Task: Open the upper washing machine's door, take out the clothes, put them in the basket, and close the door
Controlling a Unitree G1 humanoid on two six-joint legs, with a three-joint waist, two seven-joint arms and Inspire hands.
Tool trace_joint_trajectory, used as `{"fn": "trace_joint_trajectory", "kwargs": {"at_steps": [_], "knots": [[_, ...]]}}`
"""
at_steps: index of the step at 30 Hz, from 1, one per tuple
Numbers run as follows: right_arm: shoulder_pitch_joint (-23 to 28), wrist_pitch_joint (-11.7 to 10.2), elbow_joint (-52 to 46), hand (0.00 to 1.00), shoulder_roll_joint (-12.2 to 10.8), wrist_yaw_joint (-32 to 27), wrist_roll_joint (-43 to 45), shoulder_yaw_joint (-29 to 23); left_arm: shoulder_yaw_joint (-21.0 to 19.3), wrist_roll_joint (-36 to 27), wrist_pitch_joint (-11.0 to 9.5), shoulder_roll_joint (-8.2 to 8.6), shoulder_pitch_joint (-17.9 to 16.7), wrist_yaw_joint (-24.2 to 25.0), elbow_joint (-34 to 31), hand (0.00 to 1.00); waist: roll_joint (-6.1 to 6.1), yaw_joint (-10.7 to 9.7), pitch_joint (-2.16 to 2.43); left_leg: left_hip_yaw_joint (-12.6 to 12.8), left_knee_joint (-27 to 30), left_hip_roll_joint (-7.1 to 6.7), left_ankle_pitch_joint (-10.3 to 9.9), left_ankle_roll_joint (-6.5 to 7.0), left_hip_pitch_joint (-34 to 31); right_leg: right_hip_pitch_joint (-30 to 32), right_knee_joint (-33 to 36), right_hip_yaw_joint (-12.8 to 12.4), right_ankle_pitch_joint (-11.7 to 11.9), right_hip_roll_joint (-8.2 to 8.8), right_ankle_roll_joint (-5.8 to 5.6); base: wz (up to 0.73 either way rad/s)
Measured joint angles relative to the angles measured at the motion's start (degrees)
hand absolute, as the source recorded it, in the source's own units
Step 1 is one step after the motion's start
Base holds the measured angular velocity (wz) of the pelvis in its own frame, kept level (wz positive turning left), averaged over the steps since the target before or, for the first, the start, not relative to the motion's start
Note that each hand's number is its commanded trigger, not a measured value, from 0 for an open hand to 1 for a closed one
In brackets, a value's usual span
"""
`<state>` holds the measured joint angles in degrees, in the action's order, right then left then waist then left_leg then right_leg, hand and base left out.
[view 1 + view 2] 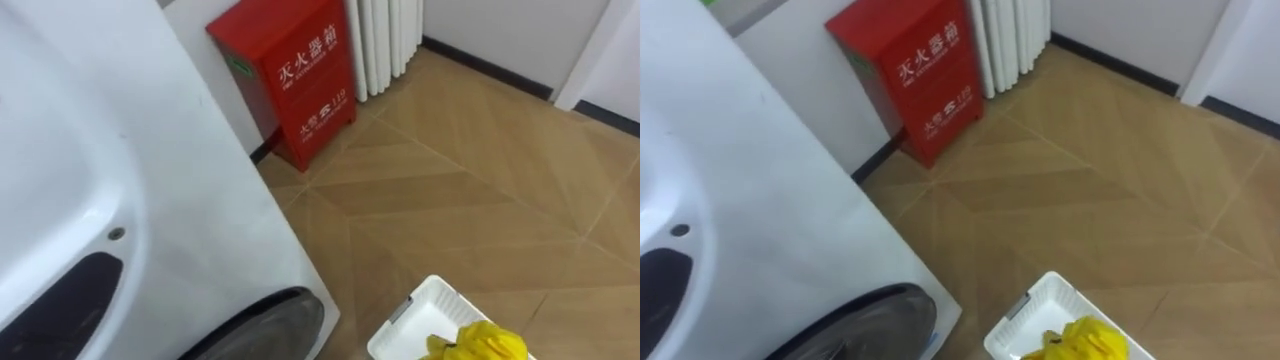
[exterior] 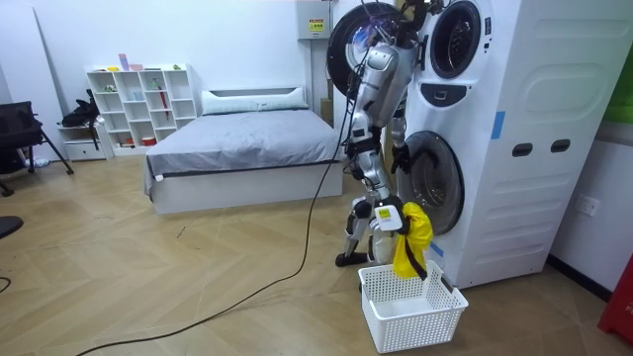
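Room view: I stand close against a white stacked washing machine [image 2: 519,188], which lies on my left. My right hand [image 2: 388,219] hangs low in front of me, its fingers closed around the top of a yellow garment [image 2: 413,243]. The garment dangles straight down from that grip, and its lower end reaches into a white laundry basket [image 2: 410,309] on the wooden floor [image 2: 198,287] just beside the machine. My left hand [image 2: 403,158] appears to be raised near the round door [image 2: 431,184] of the lower drum, though it is too small there for me to tell whether it is open or closed.

Head camera: I look down along the machine's white side. The basket sits at the bottom edge with the bunched yellow cloth over it. Further off, a red fire-equipment cabinet [image 1: 290,75] and a white radiator [image 1: 385,40] stand against the wall.

How the garment should handle: it hangs in loose folds, so I judge it soft, light and limp, with no shape of its own. It will sag and swing, and a trailing end could catch on the basket's rim. The sound hold is a gathered bunch of fabric near the top, as now, not a single thin edge that could slip out. It is not fragile, so a firm squeeze does no harm.
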<state>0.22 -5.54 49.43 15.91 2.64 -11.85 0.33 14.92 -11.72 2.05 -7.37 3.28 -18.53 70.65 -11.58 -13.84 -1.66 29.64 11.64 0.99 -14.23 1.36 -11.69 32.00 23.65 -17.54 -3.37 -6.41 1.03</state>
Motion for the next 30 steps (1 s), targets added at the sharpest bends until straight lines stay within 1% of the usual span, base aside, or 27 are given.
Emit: {"fn": "trace_joint_trajectory", "kwargs": {"at_steps": [3, 6, 10, 15, 19, 22, 30], "knots": [[-0.8, 0.0, 0.0, 0.00, -0.1, 0.0, 0.3, 0.7, 0.1, 0.0, -1.0, 0.00, 0.7, 0.1, 0.2, 0.00, 0.00, 0.5, 0.01, -1.3, -0.1, -0.28, 0.6, 0.09, -0.4, 0.1, -0.1, 1.0, -0.1, 0.56, 0.06, 0.24], [-1.6, 0.0, -0.1, 0.00, -0.2, -0.1, 0.2, 0.7, 0.2, 0.0, -1.3, 0.00, 1.4, 0.1, 0.2, 0.00, 0.03, 0.5, 0.01, -2.3, -0.1, -0.56, 0.9, 0.27, -0.8, 0.3, 0.0, 2.0, -0.2, 1.25, 0.05, 0.20], [-2.5, 0.0, -0.1, 0.00, -0.2, -0.3, 0.2, 1.2, 1.0, 0.0, -1.7, -0.01, 1.6, 0.2, 0.2, 0.00, 0.13, 0.3, 0.05, -3.3, 0.0, -0.78, 1.0, 0.40, -0.9, 0.2, 0.1, 2.8, -0.5, 1.76, -0.01, 0.14], [-2.3, 0.1, 0.5, 0.00, -0.1, -0.7, 0.2, 2.9, 1.3, 0.0, -2.7, -0.03, 1.6, 0.3, 0.3, 0.00, 0.73, 0.2, 0.09, -4.4, 0.0, -0.89, 1.1, 0.60, -1.0, -0.2, 0.1, 3.8, -0.8, 2.31, -0.06, 0.12], [-1.9, 0.1, 2.4, 0.00, -0.2, -0.7, 0.2, 2.8, 1.3, 0.0, -3.4, -0.19, 1.3, 0.3, 0.4, 0.00, 1.59, 0.2, 0.09, -4.8, 0.0, -0.84, 1.1, 0.59, -0.4, -1.0, 0.1, 4.3, -1.2, 2.40, 0.01, 0.07], [-0.9, 0.1, 3.0, 0.00, -0.4, -1.1, -0.4, 2.8, 1.3, 0.0, -3.6, -0.29, 1.2, 0.3, 0.4, 0.00, 2.36, 0.2, 0.18, -4.8, 0.1, -0.84, 1.1, 0.59, -0.3, -1.1, 0.0, 4.3, -1.3, 2.44, -0.01, 0.00], [-0.2, 0.1, 3.1, 0.00, -0.6, -2.7, -1.7, 2.8, 1.1, 0.1, -3.9, -0.50, 1.0, 1.3, 0.4, 0.00, 3.08, 0.5, 0.24, -4.8, 0.2, -0.86, 1.2, 0.63, 0.4, -1.6, -0.1, 4.3, -1.6, 2.51, -0.04, 0.00]]}}
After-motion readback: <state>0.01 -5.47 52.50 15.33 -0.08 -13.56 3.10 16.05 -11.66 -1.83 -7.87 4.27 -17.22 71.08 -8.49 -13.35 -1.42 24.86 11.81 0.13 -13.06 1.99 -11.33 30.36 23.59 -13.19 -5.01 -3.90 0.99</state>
